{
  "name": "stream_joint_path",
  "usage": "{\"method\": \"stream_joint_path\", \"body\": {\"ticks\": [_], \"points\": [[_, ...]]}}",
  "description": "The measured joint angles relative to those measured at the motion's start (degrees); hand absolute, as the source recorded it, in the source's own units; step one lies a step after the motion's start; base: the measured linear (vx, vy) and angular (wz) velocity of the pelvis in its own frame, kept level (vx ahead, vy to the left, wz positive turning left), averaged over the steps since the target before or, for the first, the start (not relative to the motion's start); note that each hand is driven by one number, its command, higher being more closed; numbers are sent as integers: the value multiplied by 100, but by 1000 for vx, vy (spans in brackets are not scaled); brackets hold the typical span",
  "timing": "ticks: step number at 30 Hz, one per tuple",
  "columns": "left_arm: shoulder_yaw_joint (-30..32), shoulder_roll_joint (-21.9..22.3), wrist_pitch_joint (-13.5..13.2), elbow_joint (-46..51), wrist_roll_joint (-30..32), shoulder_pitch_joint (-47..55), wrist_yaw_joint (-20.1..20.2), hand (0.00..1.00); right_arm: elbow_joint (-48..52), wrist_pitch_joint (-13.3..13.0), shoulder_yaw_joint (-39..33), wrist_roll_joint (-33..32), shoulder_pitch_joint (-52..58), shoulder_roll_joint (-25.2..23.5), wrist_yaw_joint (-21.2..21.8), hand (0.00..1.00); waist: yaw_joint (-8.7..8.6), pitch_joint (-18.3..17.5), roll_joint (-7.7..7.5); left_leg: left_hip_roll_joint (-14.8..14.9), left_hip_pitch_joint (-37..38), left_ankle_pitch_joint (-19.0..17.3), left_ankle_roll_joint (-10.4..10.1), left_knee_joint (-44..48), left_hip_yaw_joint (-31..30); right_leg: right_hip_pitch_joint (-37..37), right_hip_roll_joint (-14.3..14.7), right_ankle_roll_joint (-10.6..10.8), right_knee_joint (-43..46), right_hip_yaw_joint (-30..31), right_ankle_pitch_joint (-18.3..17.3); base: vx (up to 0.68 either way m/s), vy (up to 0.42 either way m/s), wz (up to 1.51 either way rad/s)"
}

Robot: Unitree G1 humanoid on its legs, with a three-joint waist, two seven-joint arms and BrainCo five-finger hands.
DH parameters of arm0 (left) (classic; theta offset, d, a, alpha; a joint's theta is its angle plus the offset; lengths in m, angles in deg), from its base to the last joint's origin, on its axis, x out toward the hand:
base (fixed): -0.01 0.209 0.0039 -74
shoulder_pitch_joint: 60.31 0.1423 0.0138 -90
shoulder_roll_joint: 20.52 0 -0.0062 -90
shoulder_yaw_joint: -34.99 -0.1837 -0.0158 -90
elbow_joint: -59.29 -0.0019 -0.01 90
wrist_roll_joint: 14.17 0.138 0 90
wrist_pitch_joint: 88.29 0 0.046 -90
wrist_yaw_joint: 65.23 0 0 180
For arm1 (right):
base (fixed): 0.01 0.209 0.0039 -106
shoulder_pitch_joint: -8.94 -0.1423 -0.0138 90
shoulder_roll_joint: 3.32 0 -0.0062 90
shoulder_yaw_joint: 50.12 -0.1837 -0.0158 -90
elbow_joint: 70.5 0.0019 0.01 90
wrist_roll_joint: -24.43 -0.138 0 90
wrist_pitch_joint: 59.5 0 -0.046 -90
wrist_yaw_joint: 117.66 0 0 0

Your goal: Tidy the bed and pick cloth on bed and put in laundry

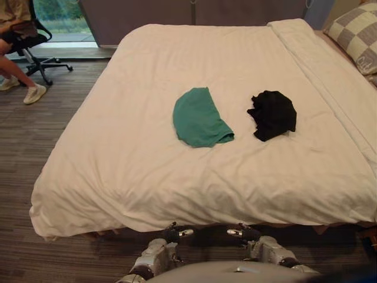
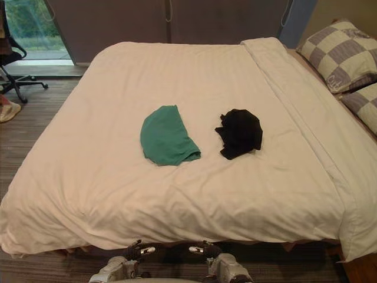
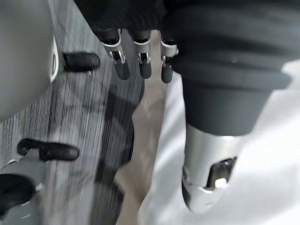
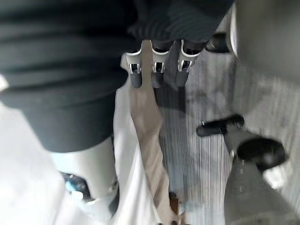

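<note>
A green cloth [image 1: 199,118] lies flat near the middle of the bed's white duvet [image 1: 129,153]. To its right, a hand's width away, a black cloth [image 1: 272,114] sits crumpled. Both hands hang low in front of the bed's near edge, well short of the cloths. My left hand [image 1: 156,256] is below the edge left of centre, its fingers [image 3: 140,61] relaxed and holding nothing. Right of centre is my right hand [image 1: 268,247], whose fingers [image 4: 157,70] are likewise straight and empty beside the hanging duvet.
Checked pillows [image 2: 341,53] lie at the bed's right end beside a folded-back band of bedding [image 1: 330,76]. A person's legs [image 1: 17,76] and a black office chair [image 1: 35,47] are on the striped carpet at the far left. A dark wall runs behind the bed.
</note>
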Motion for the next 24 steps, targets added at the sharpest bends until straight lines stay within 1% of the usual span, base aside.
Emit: {"method": "stream_joint_path", "body": {"ticks": [1, 2, 3, 4, 5, 6, 7, 8, 9, 10, 11, 12, 13, 14, 15, 16, 17, 18, 19, 20, 21, 22, 23, 24], "points": [[456, 20, 169, -6, -554, -35, -573, 0, -1, 178, -120, -623, 4, -15, -317, 0, 58, -2, 4, 13, -5, -10, 126, 0, 111, 5, 33, -50, -100, 52, 32, -37, -6, -21], [730, -5, 251, -20, -736, -18, -820, 0, 1, 271, -314, -1003, 12, -13, -539, 0, 79, -7, -6, 17, -5, -11, 132, -1, 150, 11, 46, -101, -133, 80, 73, -22, -6, -22], [911, -35, 306, -28, -778, 13, -945, 0, 4, 326, -503, -1242, 26, -8, -683, 0, 80, -9, -10, 18, -6, -13, 135, -2, 171, 13, 51, -131, -156, 88, 96, 6, -2, -16], [1494, -111, 378, -76, -910, 152, -1226, 0, 19, 387, -1010, -1850, 61, 39, -1017, 0, 80, -29, -25, 23, -4, -29, 158, -2, 233, 15, 56, -125, -201, 117, 111, 15, 4, -12], [1725, -151, 377, -148, -996, 212, -1325, 0, 21, 389, -1185, -2080, 80, 68, -1166, 0, 81, -39, -34, 24, -3, -32, 161, -3, 251, 15, 56, -128, -213, 124, 114, 32, 8, -10], [2123, -210, 373, -261, -1046, 317, -1443, 0, 21, 389, -1466, -2348, 126, 121, -1370, 0, 84, -58, -45, 23, -7, -45, 162, -3, 261, 20, 56, -138, -231, 125, 120, 56, 8, -3], [2794, -274, 350, -278, -1183, 504, -1551, 0, 25, 373, -1875, -2666, 233, 204, -1646, 0, 108, -75, -39, 23, -16, -66, 159, -3, 276, 34, 56, -147, -266, 125, 126, 72, 7, 0], [3157, -312, 312, -280, -1225, 576, -1605, 0, 15, 361, -2057, -2841, 316, 266, -1817, 0, 147, -97, -31, 22, -25, -76, 153, -3, 276, 61, 56, -149, -282, 121, 127, 65, 2, 5], [3870, -409, 181, -280, -1216, 687, -1615, 0, -5, 303, -2373, -3017, 546, 407, -2083, 0, 222, -125, -67, 19, -45, -83, 148, -1, 283, 98, 61, -155, -290, 96, 120, 67, -9, 22], [4707, -568, 24, -274, -1208, 782, -1554, 0, -107, 208, -2712, -3081, 769, 562, -2344, 0, 229, -202, -85, 12, -107, -85, 145, -1, 275, 92, 65, -177, -284, 14, 82, 64, -9, 27], [5097, -685, -40, -272, -1209, 801, -1526, 0, -155, 175, -2869, -3087, 858, 654, -2454, 0, 236, -228, -97, 6, -120, -88, 141, -1, 273, 93, 64, -200, -281, -11, 67, 98, -14, 28], [5772, -978, -165, -269, -1208, 884, -1381, 0, -237, 110, -3129, -3132, 1025, 903, -2599, 0, 235, -249, -96, 7, -121, -94, 132, 0, 275, 112, 62, -235, -277, -65, 41, 96, -14, 16], [6257, -1269, -325, -205, -1219, 951, -1147, 0, -244, 57, -3310, -3111, 1152, 1206, -2650, 0, 229, -287, -122, 9, -129, -97, 128, 0, 277, 122, 61, -251, -277, -105, 27, 80, -14, 13], [6457, -1451, -440, -133, -1223, 981, -974, 0, -242, -26, -3429, -3024, 1193, 1418, -2671, 0, 226, -309, -102, 11, -141, -99, 125, -1, 277, 117, 58, -263, -277, -116, 18, 44, 2, 9], [6651, -1737, -596, 78, -1237, 991, -728, 0, -205, -202, -3647, -2804, 1223, 1805, -2685, 0, 222, -346, -50, 15, -161, -103, 120, -1, 277, 101, 51, -267, -277, -126, 15, 16, 9, 5], [6656, -2004, -790, 343, -1232, 974, -486, 0, -55, -426, -3927, -2411, 1225, 2164, -2708, 0, 221, -396, -6, 19, -171, -106, 116, -2, 277, 94, 51, -267, -277, -130, 15, 0, 0, 0], [6649, -2128, -873, 520, -1231, 956, -396, 0, 97, -520, -4080, -2222, 1230, 2325, -2723, 0, 219, -433, 15, 21, -172, -107, 114, -2, 278, 94, 51, -268, -277, -131, 14, 0, 0, 0], [6598, -2360, -1069, 924, -1124, 942, -310, 0, 492, -744, -4337, -1810, 1230, 2599, -2723, 0, 220, -517, 46, 33, -172, -110, 110, -3, 282, 94, 54, -272, -276, -134, 11, 0, 0, 0], [6428, -2563, -1245, 1485, -875, 884, -303, 0, 1062, -947, -4515, -1402, 1232, 2801, -2718, 0, 220, -582, 55, 40, -172, -111, 108, -3, 290, 94, 58, -281, -270, -139, 4, 0, 0, 0], [6300, -2686, -1317, 1815, -700, 899, -314, 0, 1420, -1071, -4556, -1188, 1245, 2877, -2694, 0, 219, -614, 64, 40, -172, -111, 108, -4, 296, 92, 62, -286, -266, -141, 1, 0, 0, 0], [6019, -2973, -1388, 2450, -391, 921, -316, 0, 2137, -1265, -4509, -777, 1299, 3015, -2616, 0, 225, -669, 47, 56, -174, -111, 108, -4, 319, 70, 71, -308, -242, -138, -14, -14, -11, -5], [5707, -3318, -1402, 3050, -177, 957, -310, 0, 2909, -1412, -4387, -371, 1351, 3131, -2556, 0, 230, -732, 44, 67, -180, -111, 107, -4, 360, 18, 75, -320, -167, -115, -49, -14, -12, -7], [5499, -3592, -1406, 3432, -68, 974, -309, 0, 3404, -1493, -4208, -153, 1354, 3245, -2521, 0, 227, -766, 34, 72, -179, -111, 107, -3, 382, -2, 78, -328, -138, -104, -59, -6, -3, -8], [5347, -3764, -1408, 3696, -22, 966, -303, 0, 3749, -1526, -4079, 18, 1350, 3317, -2502, 0, 223, -786, -6, 73, -186, -111, 107, -3, 398, -30, 79, -332, -124, -85, -62, -2, 9, -14]]}}
